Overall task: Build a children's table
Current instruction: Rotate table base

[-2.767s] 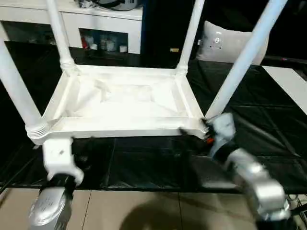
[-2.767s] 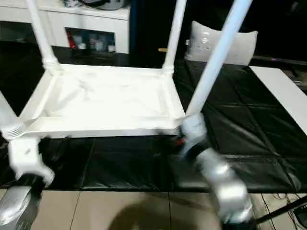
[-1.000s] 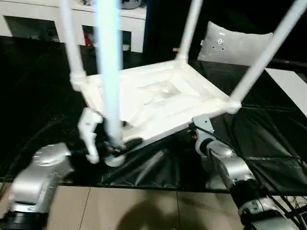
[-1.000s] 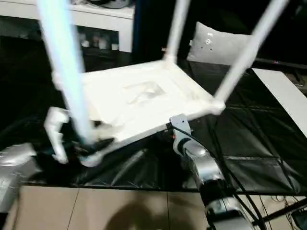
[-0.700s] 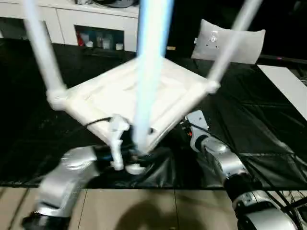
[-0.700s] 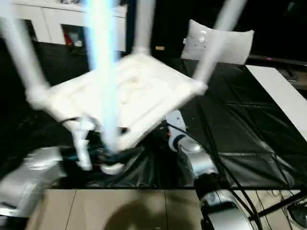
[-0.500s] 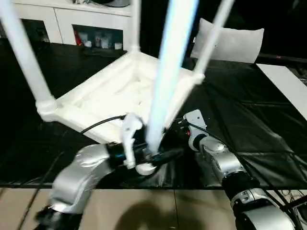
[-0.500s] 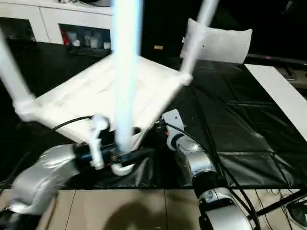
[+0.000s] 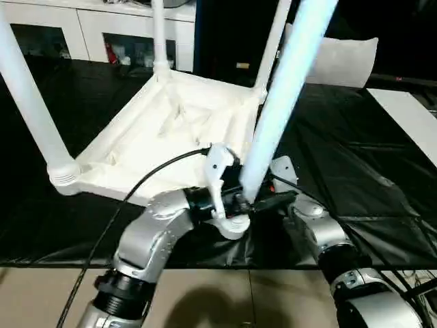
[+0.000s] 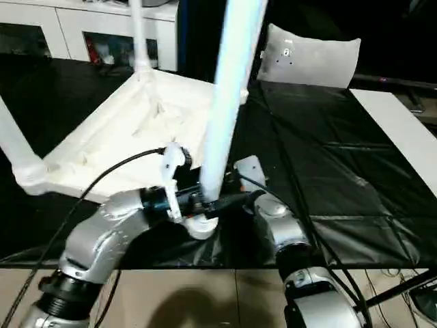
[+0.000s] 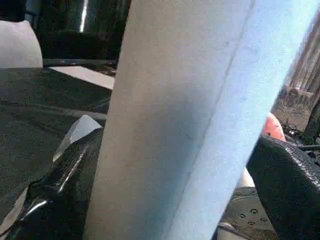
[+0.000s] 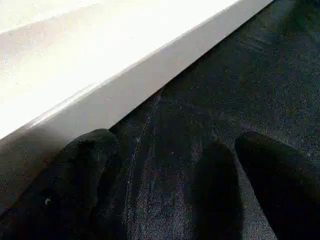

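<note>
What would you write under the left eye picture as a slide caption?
The left gripper grips the near leg of an upside-down white children's table on a black-covered surface.

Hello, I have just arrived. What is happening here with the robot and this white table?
The children's table lies upside down on a black cover, all four legs pointing up. The left gripper holds the nearest leg close to its base. The right gripper is open, beside the tabletop's edge and over the cover, holding nothing.
</note>
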`<state>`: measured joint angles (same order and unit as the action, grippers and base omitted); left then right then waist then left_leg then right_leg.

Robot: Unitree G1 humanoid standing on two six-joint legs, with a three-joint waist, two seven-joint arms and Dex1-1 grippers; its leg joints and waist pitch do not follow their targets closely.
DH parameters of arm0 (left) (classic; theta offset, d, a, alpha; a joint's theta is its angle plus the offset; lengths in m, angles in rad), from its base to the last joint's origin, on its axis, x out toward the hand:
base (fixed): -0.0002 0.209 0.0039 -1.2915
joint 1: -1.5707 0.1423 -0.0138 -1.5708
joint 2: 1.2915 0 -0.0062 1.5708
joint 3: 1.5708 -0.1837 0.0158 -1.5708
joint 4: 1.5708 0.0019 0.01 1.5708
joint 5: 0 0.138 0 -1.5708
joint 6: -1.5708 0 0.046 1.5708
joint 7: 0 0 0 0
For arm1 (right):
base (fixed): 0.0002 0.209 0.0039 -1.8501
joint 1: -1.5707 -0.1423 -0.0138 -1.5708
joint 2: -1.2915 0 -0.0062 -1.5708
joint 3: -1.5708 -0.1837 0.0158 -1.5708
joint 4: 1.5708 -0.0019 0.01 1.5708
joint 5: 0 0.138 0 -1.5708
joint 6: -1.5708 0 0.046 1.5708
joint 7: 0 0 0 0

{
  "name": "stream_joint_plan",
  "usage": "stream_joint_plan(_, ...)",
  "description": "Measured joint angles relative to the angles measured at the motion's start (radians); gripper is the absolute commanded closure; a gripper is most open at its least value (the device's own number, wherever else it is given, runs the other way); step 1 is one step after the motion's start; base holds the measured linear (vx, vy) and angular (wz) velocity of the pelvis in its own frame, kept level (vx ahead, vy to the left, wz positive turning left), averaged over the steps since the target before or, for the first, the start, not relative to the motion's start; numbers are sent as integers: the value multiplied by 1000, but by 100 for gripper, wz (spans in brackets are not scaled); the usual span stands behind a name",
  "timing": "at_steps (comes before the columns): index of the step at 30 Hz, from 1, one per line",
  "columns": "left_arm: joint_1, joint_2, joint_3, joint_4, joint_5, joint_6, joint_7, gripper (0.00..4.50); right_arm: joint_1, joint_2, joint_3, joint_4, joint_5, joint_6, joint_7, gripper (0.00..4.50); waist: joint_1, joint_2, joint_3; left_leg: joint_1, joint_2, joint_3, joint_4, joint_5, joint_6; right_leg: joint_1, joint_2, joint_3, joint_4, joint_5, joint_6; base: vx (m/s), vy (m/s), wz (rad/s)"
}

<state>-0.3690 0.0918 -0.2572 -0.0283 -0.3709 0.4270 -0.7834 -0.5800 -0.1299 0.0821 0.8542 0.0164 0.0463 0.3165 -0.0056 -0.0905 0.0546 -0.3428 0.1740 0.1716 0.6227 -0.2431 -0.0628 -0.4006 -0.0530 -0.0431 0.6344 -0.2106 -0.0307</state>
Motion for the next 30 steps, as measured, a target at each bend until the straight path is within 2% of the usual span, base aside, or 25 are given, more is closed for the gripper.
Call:
stream_joint_plan(3,-43,11,-10,58,30,-33,1,6,13,-26,-13,-19,13,-2,24,0,10,4,2,0,0,0,0,2,3,0,0,0,0,1,-2,0,0,0)
stream_joint_plan(5,-84,58,-7,97,49,-50,-28,6,30,-51,-21,-63,21,-9,63,0,13,10,5,0,0,0,0,4,3,0,0,0,-1,2,-2,0,0,0)
stream_joint_plan(9,-162,232,-9,172,74,-90,-207,6,110,-154,-32,-206,55,-8,207,0,21,25,10,0,0,0,0,4,3,0,0,-1,-1,3,-2,0,0,0)
stream_joint_plan(11,-192,278,-19,216,90,-112,-282,6,140,-188,-31,-257,64,-6,263,0,20,30,11,0,0,0,0,4,3,0,-1,0,-1,3,-3,0,0,0)
stream_joint_plan(16,-266,391,-98,398,183,-233,-458,50,232,-269,-9,-404,97,8,399,0,21,35,11,0,0,0,-2,5,4,0,0,-1,-1,3,-3,0,0,0)
stream_joint_plan(18,-297,417,-139,481,234,-298,-510,69,277,-299,-9,-467,119,25,454,0,27,36,11,0,0,0,-2,5,4,0,-1,-1,-2,4,-3,0,0,0)
stream_joint_plan(24,-398,397,-204,693,334,-463,-571,112,354,-353,6,-646,189,97,578,0,40,39,10,1,0,0,-2,5,4,1,-1,-1,-3,4,-3,0,0,0)
stream_joint_plan(28,-457,363,-211,817,351,-530,-591,136,397,-368,23,-733,233,153,634,0,43,42,9,-1,-1,0,-2,5,4,1,-2,-1,-3,4,-3,0,0,0)
stream_joint_plan(29,-467,352,-211,840,353,-543,-597,136,405,-372,27,-752,250,169,648,0,43,46,9,-1,-1,0,-1,5,4,2,-2,-2,-3,4,-4,0,0,0)
stream_joint_plan(30,-479,338,-211,869,354,-560,-609,158,420,-384,33,-784,266,188,665,0,43,50,9,-1,-1,0,-1,5,5,2,-2,-1,-4,4,-4,0,0,0)
